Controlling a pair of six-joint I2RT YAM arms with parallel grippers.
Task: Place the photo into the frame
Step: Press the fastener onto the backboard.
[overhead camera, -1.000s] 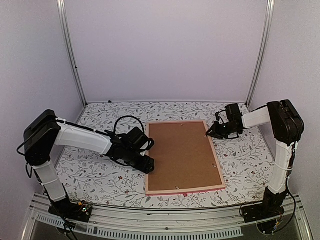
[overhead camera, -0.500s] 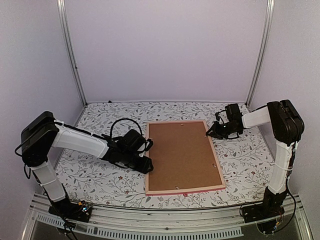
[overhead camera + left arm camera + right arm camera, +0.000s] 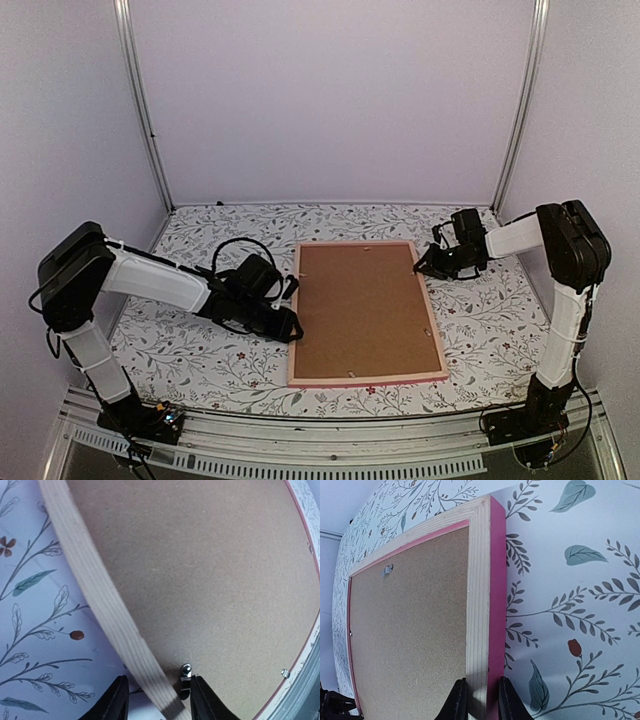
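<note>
The pink frame (image 3: 365, 380) lies face down on the floral table with the brown backing board (image 3: 362, 310) inside it. The photo is hidden. My left gripper (image 3: 290, 328) is open at the frame's left rail. In the left wrist view its jaws (image 3: 159, 702) straddle the pale wood rail (image 3: 95, 585) and a small metal tab (image 3: 185, 672) without gripping them. My right gripper (image 3: 420, 268) is shut on the frame's right rail near the far right corner. In the right wrist view its fingers (image 3: 481, 702) pinch the rail (image 3: 485, 580).
The floral tablecloth (image 3: 190, 350) covers the table. Metal posts (image 3: 145, 110) stand at the back corners before plain walls. Small metal tabs (image 3: 387, 570) sit along the backing board's edges. The table's front rail (image 3: 330, 440) lies close to the frame's near edge.
My left gripper has drawn back a little to the left along the frame's left rail. The frame's near end has shifted slightly left. The right gripper has moved slightly to the right.
</note>
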